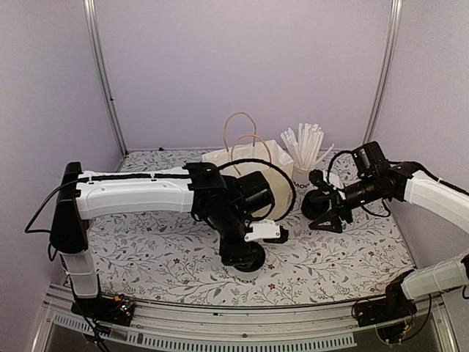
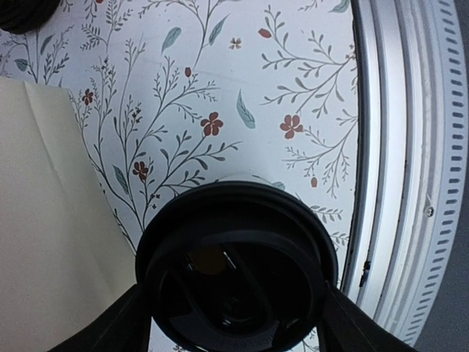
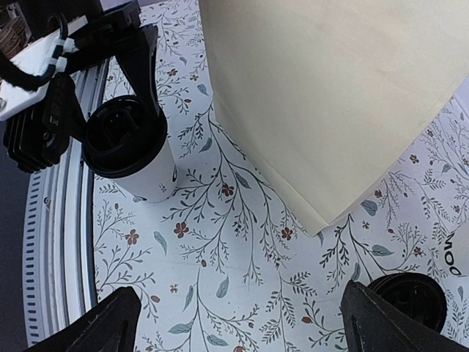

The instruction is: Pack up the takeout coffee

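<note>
One takeout coffee cup (image 3: 139, 172), white with a black lid (image 2: 234, 264), stands on the floral table near the front rail. My left gripper (image 1: 244, 258) is down over it, its fingers (image 3: 143, 70) closing on both sides just under the lid. A loose black cup lid (image 3: 407, 293) lies beside my right gripper (image 1: 330, 216). That gripper is wide open and empty above bare table (image 3: 249, 319).
The tall cream paper bag (image 1: 249, 165) with loop handles stands at the middle back and fills much of the right wrist view (image 3: 330, 95). A white cup of straws (image 1: 304, 158) stands right of it. The metal front rail (image 2: 396, 183) runs close by the cup.
</note>
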You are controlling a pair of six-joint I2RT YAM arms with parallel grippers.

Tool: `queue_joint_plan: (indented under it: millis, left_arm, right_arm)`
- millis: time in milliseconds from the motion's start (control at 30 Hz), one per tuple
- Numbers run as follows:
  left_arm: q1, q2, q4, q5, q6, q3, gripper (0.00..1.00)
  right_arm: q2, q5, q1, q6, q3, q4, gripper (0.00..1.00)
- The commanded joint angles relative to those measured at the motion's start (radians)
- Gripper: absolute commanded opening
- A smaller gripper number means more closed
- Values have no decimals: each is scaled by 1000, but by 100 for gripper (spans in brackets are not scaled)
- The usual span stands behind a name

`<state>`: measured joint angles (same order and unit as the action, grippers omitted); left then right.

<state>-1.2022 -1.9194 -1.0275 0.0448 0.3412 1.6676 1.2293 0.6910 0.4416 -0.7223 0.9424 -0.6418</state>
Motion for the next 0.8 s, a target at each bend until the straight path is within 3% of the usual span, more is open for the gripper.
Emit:
queue_joint_plan:
  millis: [0,133,500,767]
  left_arm:
    - [-17,-41,-1,0,-7,18,73]
    - [-17,-30,-17,6,-16,44,60]
    - [-17,195,-73,71,-125,151,53]
    - [-25,394,-125,58,-232,180,52]
  right_arm:
    - [-6,-9,-6,-18,47,-21,99]
    - [13,-40,-6,-12,127,-20,99]
    - [294,-112,-5,175,649,70,98]
    - [591,-14,27,128,962,-54,96]
